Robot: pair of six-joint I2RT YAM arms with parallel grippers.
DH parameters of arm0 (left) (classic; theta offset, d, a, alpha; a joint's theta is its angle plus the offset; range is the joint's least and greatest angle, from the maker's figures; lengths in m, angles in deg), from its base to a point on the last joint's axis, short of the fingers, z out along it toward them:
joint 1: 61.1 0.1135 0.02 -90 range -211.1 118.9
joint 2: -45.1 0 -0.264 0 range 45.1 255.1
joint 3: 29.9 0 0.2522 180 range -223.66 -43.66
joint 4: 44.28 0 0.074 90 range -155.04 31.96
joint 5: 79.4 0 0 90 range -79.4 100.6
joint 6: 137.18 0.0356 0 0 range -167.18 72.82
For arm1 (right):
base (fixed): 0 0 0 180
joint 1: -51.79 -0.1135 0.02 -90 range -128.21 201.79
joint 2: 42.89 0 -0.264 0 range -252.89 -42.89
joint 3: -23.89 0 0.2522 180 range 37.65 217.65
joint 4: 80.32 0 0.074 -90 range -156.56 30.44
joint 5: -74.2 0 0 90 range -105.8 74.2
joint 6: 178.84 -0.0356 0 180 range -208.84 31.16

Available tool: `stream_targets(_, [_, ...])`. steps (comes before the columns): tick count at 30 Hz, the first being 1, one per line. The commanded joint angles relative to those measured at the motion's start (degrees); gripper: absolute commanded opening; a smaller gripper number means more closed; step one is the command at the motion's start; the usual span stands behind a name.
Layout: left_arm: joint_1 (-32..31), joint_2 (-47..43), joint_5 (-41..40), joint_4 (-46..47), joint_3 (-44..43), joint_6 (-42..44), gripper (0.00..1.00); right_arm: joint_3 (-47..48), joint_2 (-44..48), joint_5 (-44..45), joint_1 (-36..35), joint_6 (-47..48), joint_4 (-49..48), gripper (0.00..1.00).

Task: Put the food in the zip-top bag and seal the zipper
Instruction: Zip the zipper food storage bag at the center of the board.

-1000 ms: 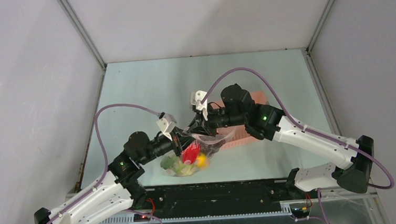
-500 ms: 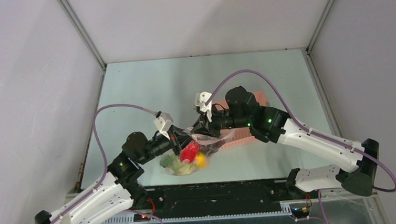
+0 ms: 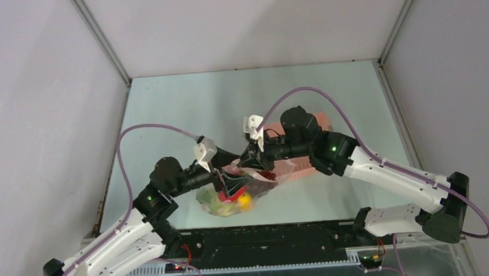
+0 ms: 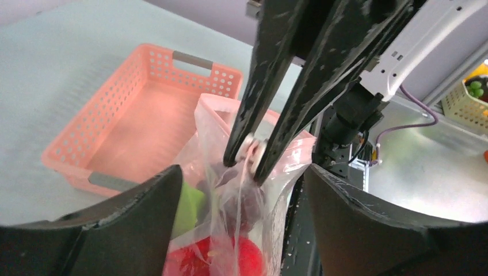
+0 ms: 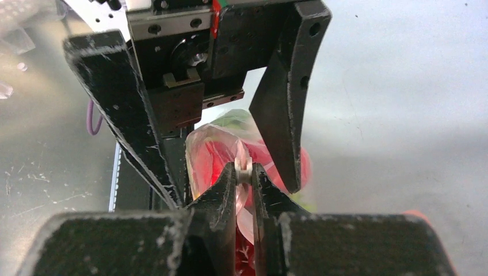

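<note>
The zip-top bag point(image 3: 232, 196) hangs low over the table's front middle, holding the food: a red piece point(image 4: 193, 259), a lime-green piece point(image 4: 187, 208) and a dark maroon piece point(image 4: 244, 195); a yellow piece point(image 3: 246, 201) shows from above. My right gripper point(image 5: 244, 172) is shut on the zipper point(image 5: 244, 169), a pale strip at the bag's mouth, and holds the bag up. My left gripper point(image 4: 241, 175) stands open with one finger on each side of the bag just below that pinch, its fingers point(image 4: 138, 213) apart from the plastic.
The pink slatted basket point(image 4: 109, 115) sits on the table behind the bag, under the right arm. A black front rail point(image 3: 268, 237) runs along the near edge. A pale basket point(image 4: 473, 95) with green pieces sits beyond the table.
My left gripper has opened and let go of the bag's mouth. The bag's top edge now hangs from the right gripper alone, and it has shifted slightly right.
</note>
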Motion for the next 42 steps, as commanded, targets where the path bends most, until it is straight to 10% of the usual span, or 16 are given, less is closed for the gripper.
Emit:
stream_targets(1, [0.1, 0.1, 3.9, -0.2, -5.0, 4.4, 0.84, 1.1, 1.4, -4.4, 0.2, 3.8, -1.7, 0.0])
stream_targets(9, [0.1, -0.6, 7.2, -3.9, -6.5, 8.4, 0.49, 5.9, -0.7, -5.6, 0.7, 7.3, 2.8, 0.0])
stream_targets(23, [0.1, -0.5, 10.1, -2.9, -6.2, 11.2, 0.44, 12.9, -4.1, -14.8, 1.9, 9.4, 8.1, 0.0])
stream_targets(30, [0.1, 0.7, 10.1, -2.7, -6.9, 12.2, 0.01, 13.9, -5.0, -15.4, 2.1, 9.3, 8.8, 0.0])
stream_targets(42, [0.2, -2.5, 7.8, 2.9, -3.6, 9.2, 0.0, 14.1, -5.7, -13.5, 2.9, 8.6, 11.3, 0.0])
